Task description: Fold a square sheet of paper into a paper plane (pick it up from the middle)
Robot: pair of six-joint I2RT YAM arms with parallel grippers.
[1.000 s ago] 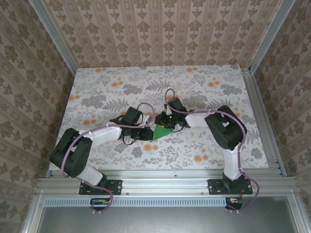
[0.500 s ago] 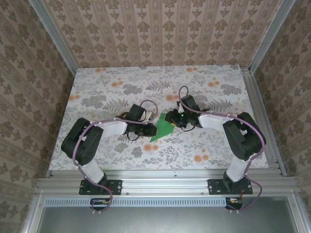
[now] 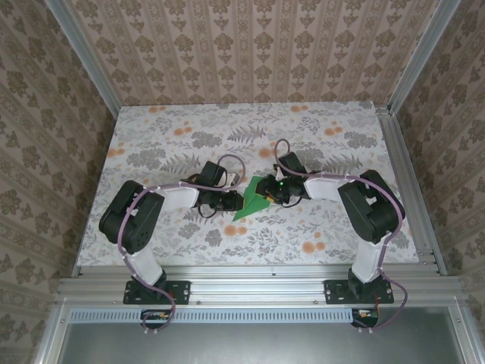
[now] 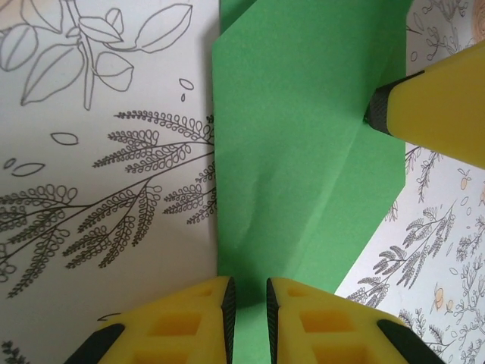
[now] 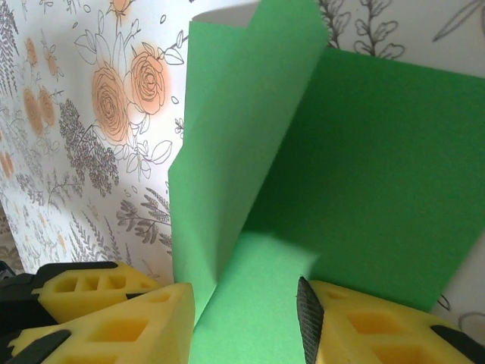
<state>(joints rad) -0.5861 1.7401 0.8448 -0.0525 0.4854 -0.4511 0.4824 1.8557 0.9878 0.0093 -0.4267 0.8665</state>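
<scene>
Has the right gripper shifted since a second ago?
Yes. In the top view the right gripper sits farther right of the orange flower print than before, at the green paper.

You get bright, even, diffuse light, soft shadows hugging the arms (image 3: 170,199) overhead, and at the right wrist the green paper (image 5: 364,167) darkens beneath its raised flap toward 3 o'clock.

Top camera looks down from behind; both wrist cameras closely share the green paper (image 3: 254,201)
</scene>
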